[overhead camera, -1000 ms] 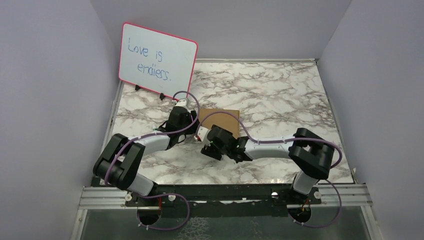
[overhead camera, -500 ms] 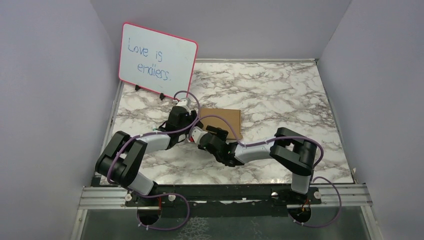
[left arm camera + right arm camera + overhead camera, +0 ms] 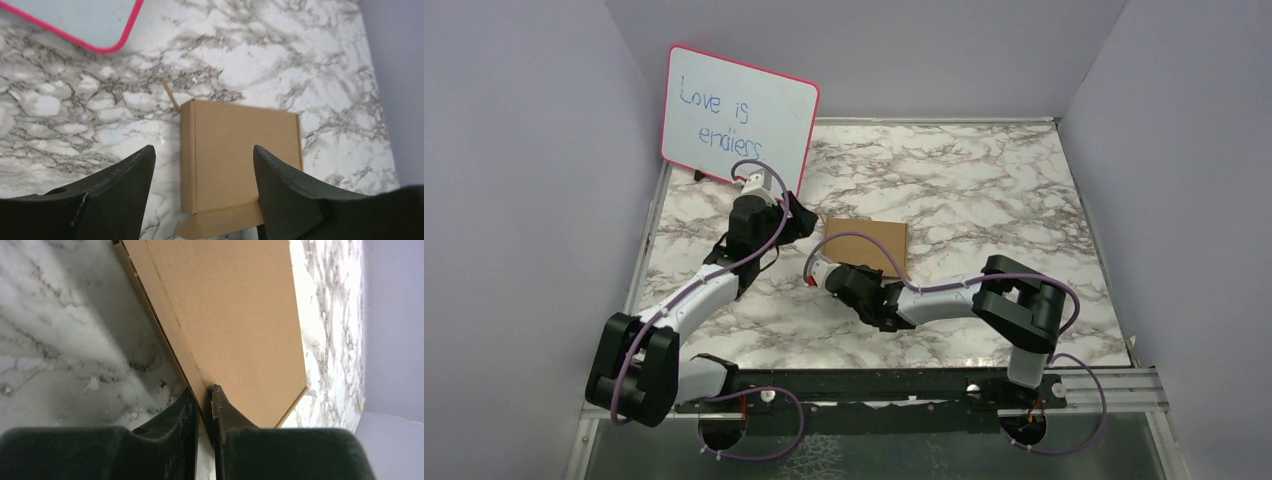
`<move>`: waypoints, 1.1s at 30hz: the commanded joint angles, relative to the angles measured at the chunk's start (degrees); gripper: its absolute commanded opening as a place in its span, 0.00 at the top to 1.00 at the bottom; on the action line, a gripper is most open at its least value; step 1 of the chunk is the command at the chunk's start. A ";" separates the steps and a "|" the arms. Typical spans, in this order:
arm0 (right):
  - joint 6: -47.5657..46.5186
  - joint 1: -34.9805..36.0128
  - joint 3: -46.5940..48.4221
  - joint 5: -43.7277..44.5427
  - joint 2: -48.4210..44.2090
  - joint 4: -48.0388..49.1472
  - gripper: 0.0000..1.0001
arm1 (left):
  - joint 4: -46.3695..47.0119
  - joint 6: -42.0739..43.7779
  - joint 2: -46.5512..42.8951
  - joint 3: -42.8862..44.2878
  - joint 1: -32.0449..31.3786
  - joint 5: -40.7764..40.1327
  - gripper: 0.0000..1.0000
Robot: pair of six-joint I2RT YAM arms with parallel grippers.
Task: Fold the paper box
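Fingers of the right gripper (image 3: pixel 202 391) are pressed together on a thin cardboard edge of the paper box (image 3: pixel 225 305), the strip nipped between the two black tips. In that wrist view the pinched edge runs away toward eleven o'clock and the box's flat brown top spreads toward one o'clock. From overhead this claw sits at the box's seven o'clock corner, low over the marble table (image 3: pixel 984 180). The box lies flat a little left of the table's middle. A purple cable (image 3: pixel 856 237) from the right arm arches over the box's near left part and hides a band of it in the overhead view. The left gripper (image 3: pixel 202 149) is spread wide and holds nothing. It hovers at the box's ten o'clock, apart from the cardboard. Between its two dark fingers (image 3: pixel 120 200) the wrist view shows the closed box from above. A rounded flap (image 3: pixel 220 222) sticks out above the marble at the box's six o'clock edge, and a thin strip (image 3: pixel 170 95) juts out at its eleven o'clock corner. Farther out, at ten o'clock from the box, a pink-framed whiteboard (image 3: pixel 739 120) stands propped at the table's back left with handwriting on it. The left wrist is just in front of its lower right corner. Lavender walls (image 3: pixel 1184 150) close the table in on three sides.
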 commanded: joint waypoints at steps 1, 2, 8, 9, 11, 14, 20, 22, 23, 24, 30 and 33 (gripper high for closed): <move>4.75 0.08 1.35 -7.76 -2.87 -12.99 0.91 | -3.74 -1.44 -6.30 4.75 0.48 -5.63 0.26; 5.19 0.08 2.07 -8.83 -3.39 -15.06 0.93 | -4.76 -1.13 -7.63 5.55 0.49 -6.84 0.26; 8.44 0.08 8.11 -18.10 -6.29 -27.23 0.98 | -15.01 2.61 -14.26 9.17 0.57 -10.27 0.24; 8.82 0.08 9.55 -19.63 -6.72 -28.95 0.98 | -17.03 3.04 -15.51 9.75 0.58 -11.18 0.24; 9.40 0.08 11.59 -22.10 -7.49 -31.96 0.99 | -19.65 4.27 -18.04 10.70 0.53 -12.46 0.23; 10.22 0.08 14.67 -25.60 -8.71 -36.41 0.99 | -23.32 6.75 -21.55 12.35 0.56 -13.47 0.22; 11.37 -1.07 21.12 -35.39 -11.35 -43.37 0.99 | -32.43 11.98 -22.89 18.38 0.59 -13.88 0.18; 11.66 -2.41 23.57 -40.67 -11.59 -45.61 0.99 | -34.29 13.53 -23.12 19.47 0.54 -13.41 0.17; 11.61 -3.18 24.57 -43.23 -11.55 -46.69 0.99 | -35.04 14.13 -23.08 19.85 0.58 -13.46 0.17; 11.48 -3.98 25.57 -45.49 -11.38 -47.76 0.99 | -35.66 14.72 -23.03 19.96 0.52 -13.55 0.16; 9.89 -12.99 29.28 -63.27 -9.41 -50.71 0.99 | -38.19 16.81 -21.33 19.93 0.51 -11.17 0.15; 8.34 -17.44 32.48 -70.44 -6.45 -53.27 0.99 | -38.34 16.97 -20.07 19.73 0.63 -9.10 0.14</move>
